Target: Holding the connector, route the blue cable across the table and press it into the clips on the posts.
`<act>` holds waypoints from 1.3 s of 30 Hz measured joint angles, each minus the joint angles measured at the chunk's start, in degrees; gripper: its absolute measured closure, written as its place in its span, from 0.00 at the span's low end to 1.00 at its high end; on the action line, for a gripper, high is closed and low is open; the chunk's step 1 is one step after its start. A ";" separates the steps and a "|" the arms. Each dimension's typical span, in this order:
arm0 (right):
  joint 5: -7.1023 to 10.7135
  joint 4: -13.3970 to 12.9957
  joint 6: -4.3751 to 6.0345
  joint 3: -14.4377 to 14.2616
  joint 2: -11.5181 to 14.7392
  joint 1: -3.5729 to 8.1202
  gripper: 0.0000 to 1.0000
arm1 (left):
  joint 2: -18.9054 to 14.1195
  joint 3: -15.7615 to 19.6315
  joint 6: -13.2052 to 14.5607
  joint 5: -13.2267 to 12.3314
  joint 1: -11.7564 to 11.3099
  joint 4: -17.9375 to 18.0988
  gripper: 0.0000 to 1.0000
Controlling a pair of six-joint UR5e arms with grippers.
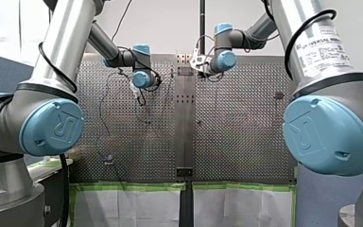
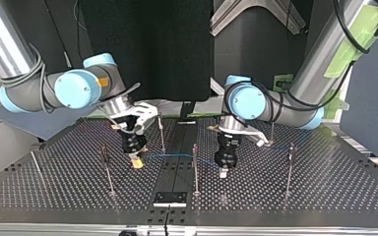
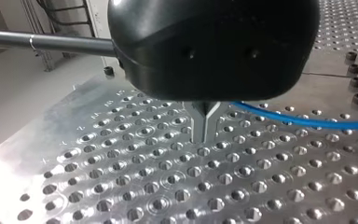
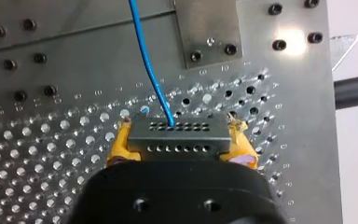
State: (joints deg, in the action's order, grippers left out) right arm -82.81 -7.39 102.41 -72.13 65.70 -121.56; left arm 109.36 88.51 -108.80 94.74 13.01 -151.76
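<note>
- My right tool [image 4: 181,125] clamps the connector [image 4: 179,140] low over the desk [image 4: 51,154], so the blue cable [image 4: 147,60] trails off it.
- My left tool [image 3: 204,133] looks pinched shut right beside the cable, probably to guide it.

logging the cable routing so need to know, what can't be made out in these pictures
Clips on the posts: too small in the top view.
Whether my left gripper grips the blue cable: in the left wrist view its black body hides where they meet.
The cable beyond the connector: cut off by the right wrist view's edge.
</note>
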 joint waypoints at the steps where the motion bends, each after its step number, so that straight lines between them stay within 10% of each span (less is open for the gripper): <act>1: 0.04 -0.01 0.00 0.00 -0.03 0.09 1.00 | 0.02 0.00 0.03 0.00 -0.01 -0.15 1.00; 6: 0.15 0.02 -0.07 0.00 -0.06 0.26 1.00 | 0.02 -0.02 0.13 -0.05 0.35 -1.44 0.76; 11: 0.26 0.07 -0.28 0.01 -0.07 0.35 1.00 | -0.03 -0.02 1.07 -0.01 1.05 -3.60 0.22; 18: 0.29 0.16 -0.46 0.02 -0.03 0.59 1.00 | -0.07 -0.02 2.72 0.11 1.71 -7.21 0.17; 19: 0.30 0.20 -0.50 0.02 -0.01 0.66 1.00 | -0.07 -0.02 2.78 0.12 1.74 -7.44 0.00; 39: 0.13 0.42 -0.83 0.00 0.58 1.86 1.00 | -8.91 6.58 2.88 3.61 6.79 -13.06 0.00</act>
State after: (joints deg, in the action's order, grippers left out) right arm -82.68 -6.96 101.58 -72.13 66.28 -119.70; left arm 100.44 95.08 -105.91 98.35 19.80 -164.82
